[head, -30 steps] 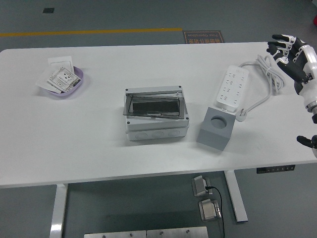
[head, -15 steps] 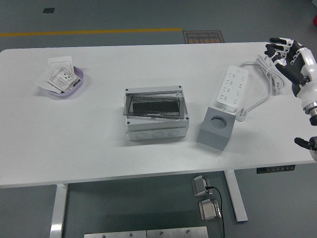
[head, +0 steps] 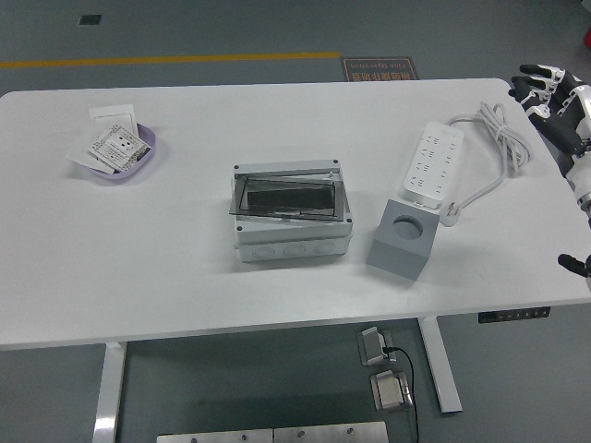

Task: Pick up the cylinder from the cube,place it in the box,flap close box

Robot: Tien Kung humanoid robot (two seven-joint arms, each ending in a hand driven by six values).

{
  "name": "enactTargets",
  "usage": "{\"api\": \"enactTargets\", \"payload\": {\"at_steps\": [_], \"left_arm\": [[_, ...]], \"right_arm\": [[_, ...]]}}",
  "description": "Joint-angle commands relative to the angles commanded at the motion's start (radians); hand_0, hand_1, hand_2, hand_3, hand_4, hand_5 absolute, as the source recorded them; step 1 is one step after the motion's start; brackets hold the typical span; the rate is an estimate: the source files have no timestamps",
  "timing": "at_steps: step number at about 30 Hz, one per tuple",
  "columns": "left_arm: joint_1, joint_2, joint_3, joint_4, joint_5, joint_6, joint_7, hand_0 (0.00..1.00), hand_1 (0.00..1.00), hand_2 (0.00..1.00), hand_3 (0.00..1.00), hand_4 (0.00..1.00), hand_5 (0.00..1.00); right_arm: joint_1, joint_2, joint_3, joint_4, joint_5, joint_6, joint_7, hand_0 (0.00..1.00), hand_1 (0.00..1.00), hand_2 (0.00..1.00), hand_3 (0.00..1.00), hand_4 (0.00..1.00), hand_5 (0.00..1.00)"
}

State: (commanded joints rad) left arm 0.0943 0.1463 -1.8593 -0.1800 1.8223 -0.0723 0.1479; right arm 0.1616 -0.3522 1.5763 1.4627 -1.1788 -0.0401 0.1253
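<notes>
A grey cube (head: pixel 402 238) stands right of the table's middle, and the round hole in its top is empty. No cylinder shows anywhere in the head view. Left of the cube sits the light grey box (head: pixel 291 210), its dark see-through flap (head: pixel 284 197) lying down over the opening. My right hand (head: pixel 543 85) hovers at the table's far right corner, well away from cube and box, fingers relaxed and holding nothing. The left arm is out of view.
A white power strip (head: pixel 432 164) lies just behind the cube, its coiled cable (head: pixel 503 138) running toward my right hand. At the far left stands a purple bowl (head: pixel 118 152) holding several white cards. The table's (head: pixel 185 277) near edge runs along the bottom.
My right hand has drawn back to the right, off the cable and toward the picture's edge. Box, cube and power strip have not moved.
</notes>
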Motion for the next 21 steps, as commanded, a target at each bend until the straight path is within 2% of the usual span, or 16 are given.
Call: {"api": "enactTargets", "payload": {"at_steps": [21], "left_arm": [[0.0, 0.003, -0.014, 0.0, 0.014, -0.001, 0.001, 0.585, 0.627, 0.625, 0.66, 0.735, 0.351]], "right_arm": [[-0.007, 0.005, 0.011, 0.006, -0.003, -0.006, 0.0, 0.755, 0.65, 0.664, 0.671, 0.739, 0.411]]}}
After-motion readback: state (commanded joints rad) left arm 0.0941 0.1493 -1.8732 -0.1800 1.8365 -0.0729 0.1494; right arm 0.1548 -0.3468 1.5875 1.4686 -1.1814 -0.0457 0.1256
